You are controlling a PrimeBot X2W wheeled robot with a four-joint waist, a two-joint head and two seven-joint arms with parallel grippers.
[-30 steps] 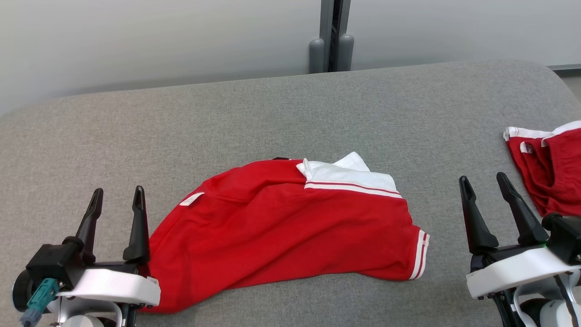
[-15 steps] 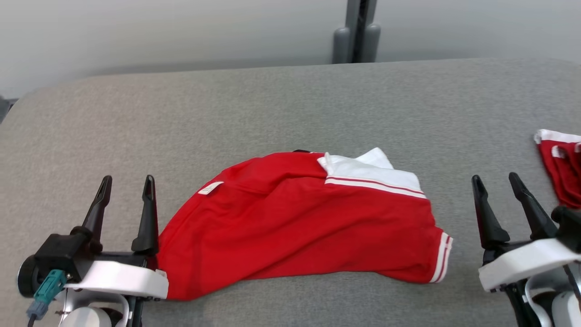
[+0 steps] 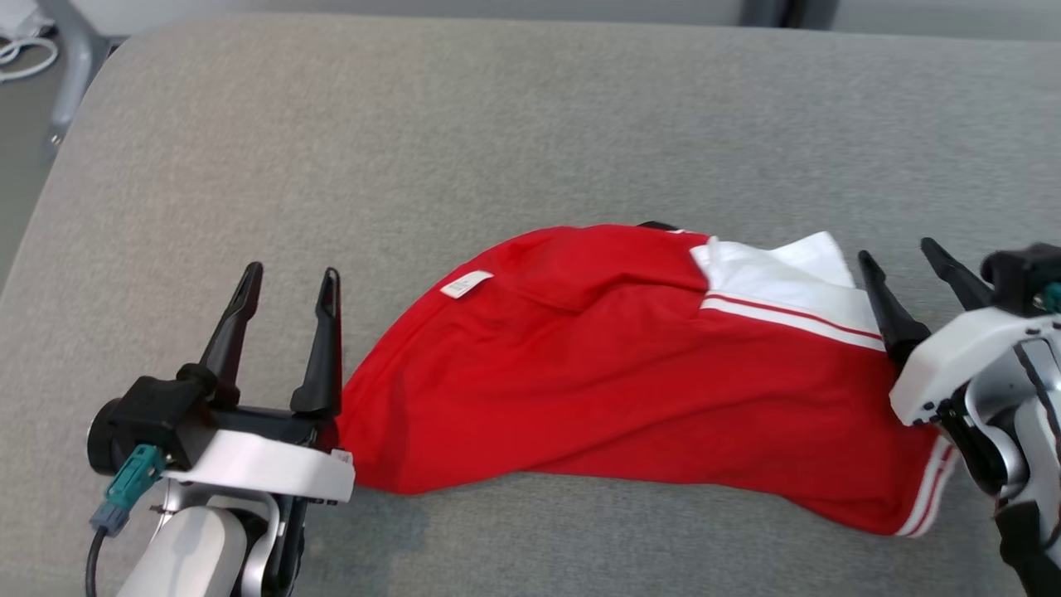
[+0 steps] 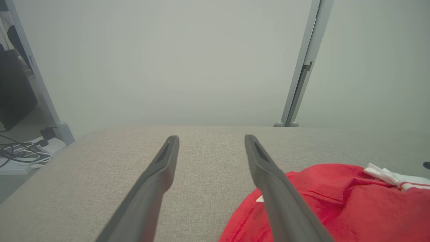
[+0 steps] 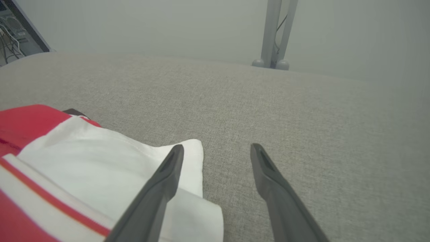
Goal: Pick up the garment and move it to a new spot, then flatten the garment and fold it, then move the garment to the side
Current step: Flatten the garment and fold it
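Shirt: red knit, white striped trim, lay crumpled mid-table | table: grey woven cloth, rounded corners | left gripper, right gripper: both gaped wide, empty, at shirt's ends

Your head camera looks steeply down on the grey table from close above. Both wrist cameras sit low, facing across it toward the pale wall and post. All three share the garment: lower right in the left wrist view, lower left in the right.
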